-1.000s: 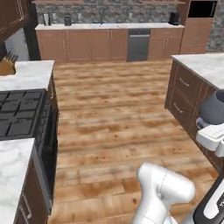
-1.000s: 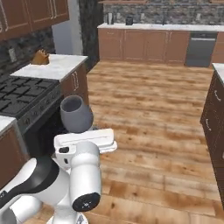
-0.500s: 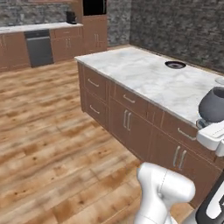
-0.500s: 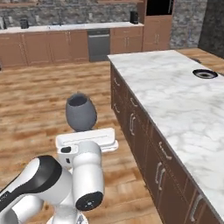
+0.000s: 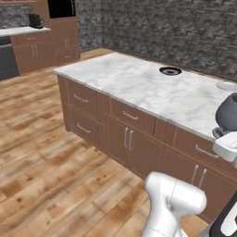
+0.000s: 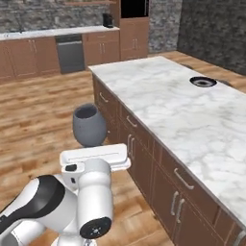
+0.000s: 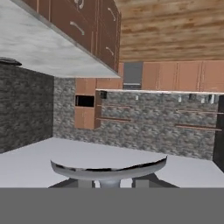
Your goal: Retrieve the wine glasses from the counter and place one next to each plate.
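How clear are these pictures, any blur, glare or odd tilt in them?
Left base view: soft, the marble island evenly lit without glare. Right base view: the wine glass above the hand looks sharp enough, far cabinets hazy. Hand view: rolled upside down, wooden floor on top, with the glass's foot stretched wide.

The wine glass (image 6: 89, 126) shows its bowl; the stem is hidden behind the white hand. A plate (image 5: 227, 85) is cut by the frame edge.
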